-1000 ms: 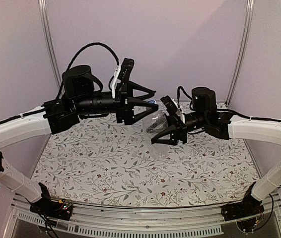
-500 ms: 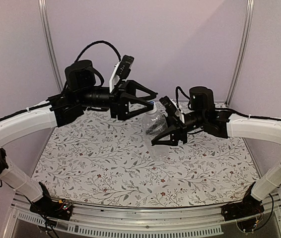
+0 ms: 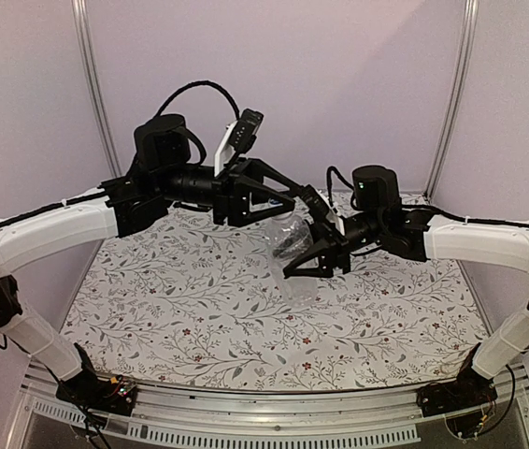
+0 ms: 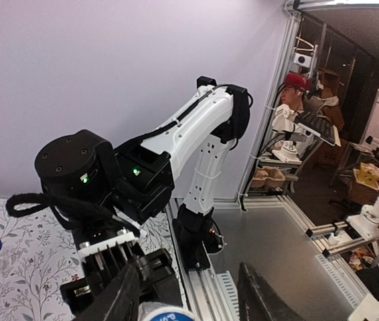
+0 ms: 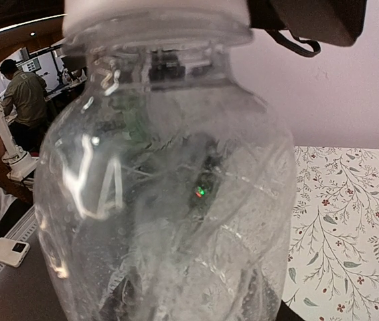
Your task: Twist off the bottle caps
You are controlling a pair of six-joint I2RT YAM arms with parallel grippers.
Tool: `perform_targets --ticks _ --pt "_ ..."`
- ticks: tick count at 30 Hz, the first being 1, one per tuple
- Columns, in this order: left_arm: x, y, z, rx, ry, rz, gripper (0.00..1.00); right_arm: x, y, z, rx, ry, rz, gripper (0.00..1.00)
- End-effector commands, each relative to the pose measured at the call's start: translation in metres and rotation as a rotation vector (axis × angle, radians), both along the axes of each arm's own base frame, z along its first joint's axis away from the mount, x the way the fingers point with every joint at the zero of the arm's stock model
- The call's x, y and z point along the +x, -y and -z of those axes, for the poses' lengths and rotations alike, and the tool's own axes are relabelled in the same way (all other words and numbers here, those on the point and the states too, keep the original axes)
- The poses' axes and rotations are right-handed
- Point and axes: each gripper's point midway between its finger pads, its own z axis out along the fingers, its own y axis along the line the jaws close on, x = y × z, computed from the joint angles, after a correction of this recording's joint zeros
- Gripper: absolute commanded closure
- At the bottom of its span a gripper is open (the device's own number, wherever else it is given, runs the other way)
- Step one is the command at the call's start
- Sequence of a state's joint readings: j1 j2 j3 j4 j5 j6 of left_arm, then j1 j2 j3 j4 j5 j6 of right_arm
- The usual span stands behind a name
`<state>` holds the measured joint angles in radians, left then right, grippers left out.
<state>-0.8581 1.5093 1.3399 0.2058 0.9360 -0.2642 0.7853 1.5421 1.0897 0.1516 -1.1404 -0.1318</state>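
Floral tabletop [image 3: 199, 309] lies below; my right gripper [image 3: 307, 254] clamps the clear bottle [image 5: 169, 200], my left gripper [image 4: 189, 269] half open around its blue cap [image 4: 166, 314].

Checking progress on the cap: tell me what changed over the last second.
The left hand closed partway, so its fingers now straddle the blue cap of the plain bottle, with a gap beside the cap. The right hand kept hold of the bottle, almost in place.
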Motion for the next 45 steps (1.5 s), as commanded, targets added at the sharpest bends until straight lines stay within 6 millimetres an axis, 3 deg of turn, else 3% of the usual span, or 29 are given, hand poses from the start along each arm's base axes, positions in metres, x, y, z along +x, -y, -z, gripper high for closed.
perform_targets --ticks 1,16,20,23,24,31,37,40,45 --pt "0.004 0.0 -0.004 -0.014 0.011 0.008 0.51 -0.002 -0.003 -0.008 0.015 0.016 -0.018 0.56" --pt "0.0 -0.004 0.005 -0.003 0.035 0.015 0.73 0.001 -0.002 -0.008 0.013 0.025 0.005 0.57" --pt "0.0 -0.005 0.006 0.005 0.043 0.001 0.85 0.006 -0.002 -0.01 0.008 0.032 0.043 0.57" --pt "0.006 -0.006 0.005 0.014 0.042 -0.043 1.0 0.021 -0.001 -0.01 -0.007 0.043 0.13 0.59" --pt "0.008 -0.007 0.006 0.021 0.04 -0.062 1.0 0.028 0.0 -0.01 -0.012 0.046 0.162 0.6" --pt "0.043 -0.022 0.018 0.058 -0.02 -0.351 1.0 0.055 0.008 -0.011 -0.028 0.049 0.322 0.62" --pt "0.069 -0.028 0.013 0.048 -0.135 -0.578 1.0 0.072 0.009 -0.012 -0.042 0.047 0.43 0.62" --pt "0.085 -0.032 0.015 0.078 -0.205 -0.77 1.0 0.084 0.012 -0.013 -0.053 0.051 0.504 0.62" --pt "0.098 -0.038 0.017 0.118 -0.252 -0.978 1.0 0.104 0.016 -0.011 -0.078 0.057 0.623 0.62"
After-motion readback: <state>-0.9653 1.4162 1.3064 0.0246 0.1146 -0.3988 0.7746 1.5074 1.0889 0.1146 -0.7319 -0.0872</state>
